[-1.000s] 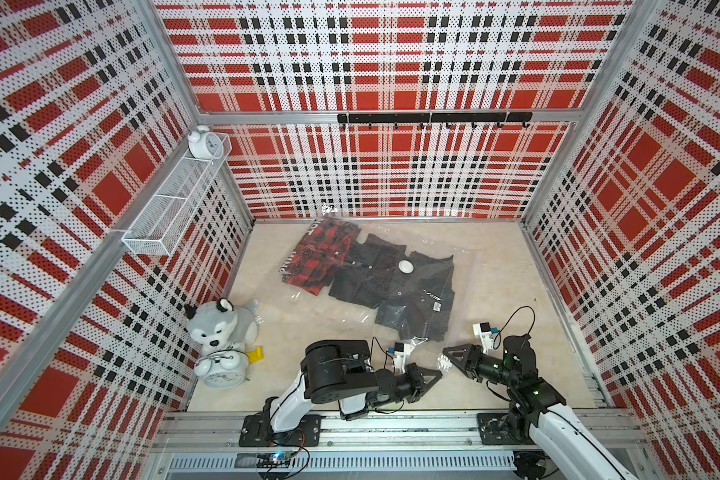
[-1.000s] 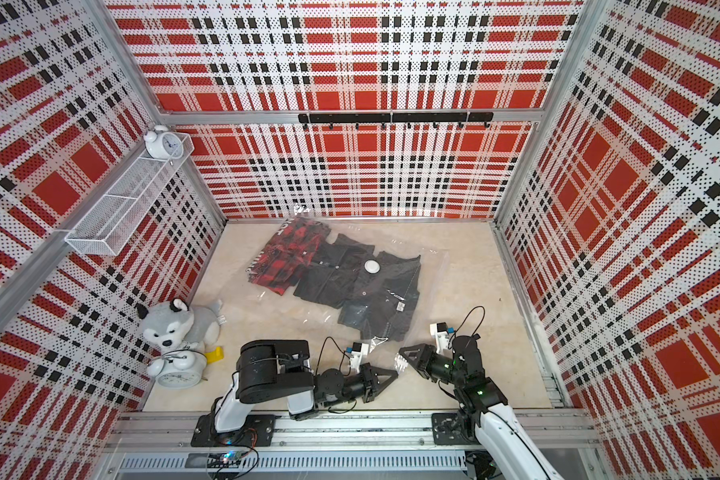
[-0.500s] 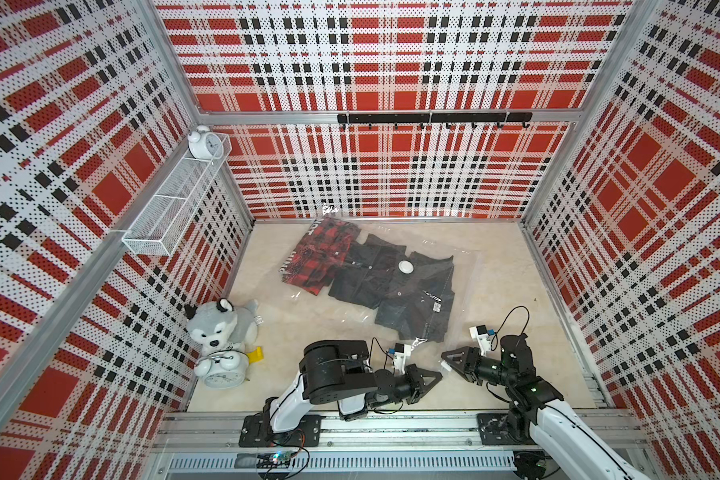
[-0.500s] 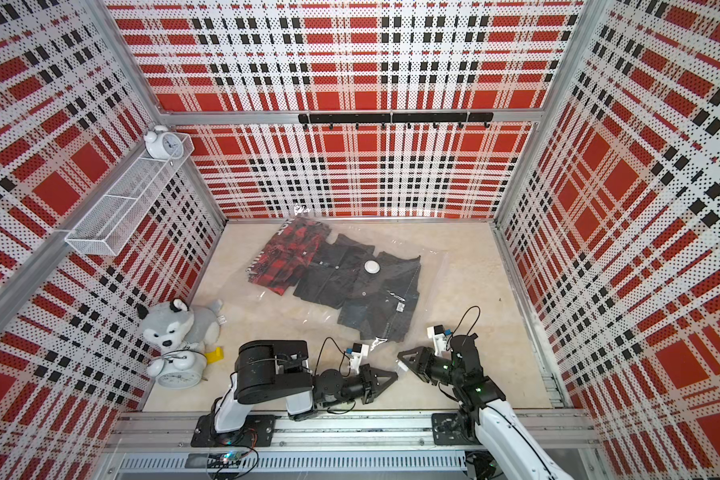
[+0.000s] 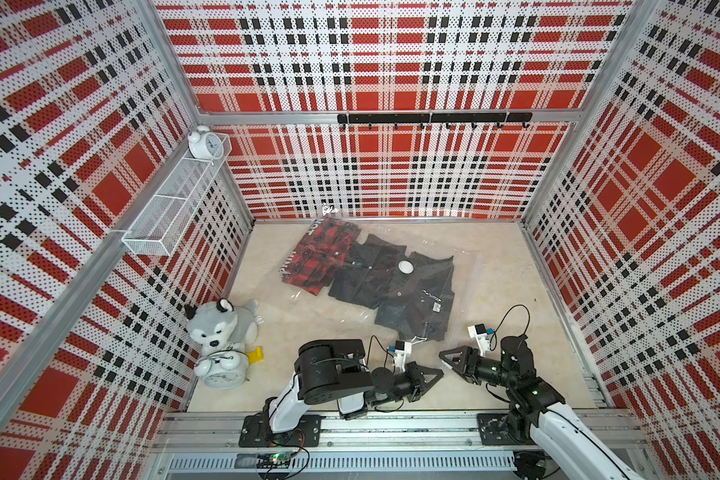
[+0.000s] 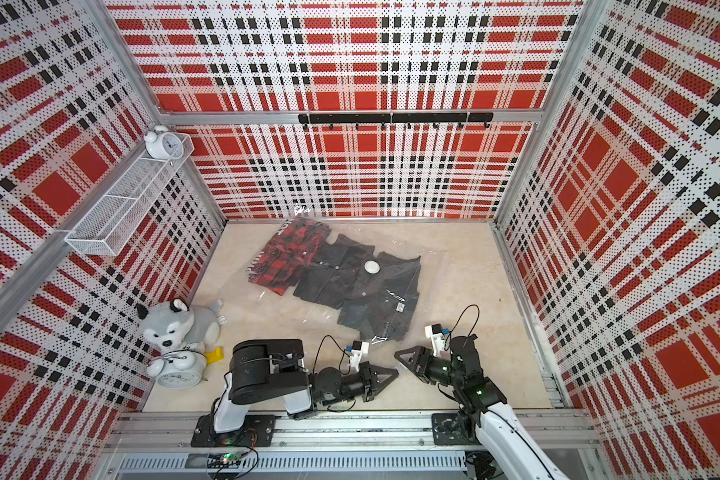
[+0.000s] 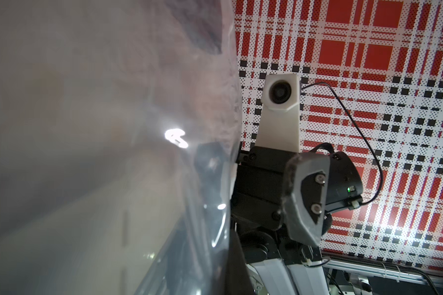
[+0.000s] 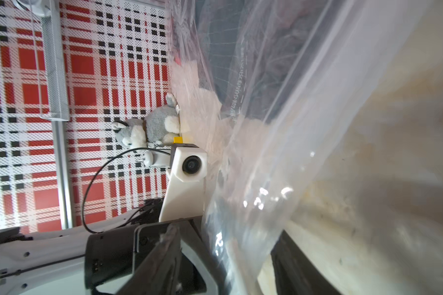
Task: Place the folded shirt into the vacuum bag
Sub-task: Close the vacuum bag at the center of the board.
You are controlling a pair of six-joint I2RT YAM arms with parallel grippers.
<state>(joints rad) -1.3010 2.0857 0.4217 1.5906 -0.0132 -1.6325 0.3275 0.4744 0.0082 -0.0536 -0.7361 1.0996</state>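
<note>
The vacuum bag [image 5: 460, 286], clear and crinkly, lies on the beige floor with its round white valve disc [image 5: 405, 267] on top. Under its film lie a dark shirt [image 5: 395, 291] and a red plaid garment [image 5: 316, 257]. Both grippers meet tip to tip at the bag's near edge in both top views. My left gripper [image 5: 438, 371] [image 7: 230, 270] is shut on the bag's film [image 7: 210, 217], which rises from its jaws. My right gripper [image 5: 443, 358] [image 8: 230, 268] stands open, with the film [image 8: 266, 178] running loosely between its fingers [image 8: 161, 258].
A grey husky plush [image 5: 221, 324], a white alarm clock [image 5: 224, 372] and a small yellow piece [image 5: 255, 356] sit in the front left corner. A wire shelf [image 5: 175, 203] carrying another clock [image 5: 204, 143] hangs on the left wall. A metal rail [image 5: 391, 428] borders the front.
My right gripper's jaws have spread wider around the film, and that arm has shifted slightly. The left gripper has stayed shut and still.
</note>
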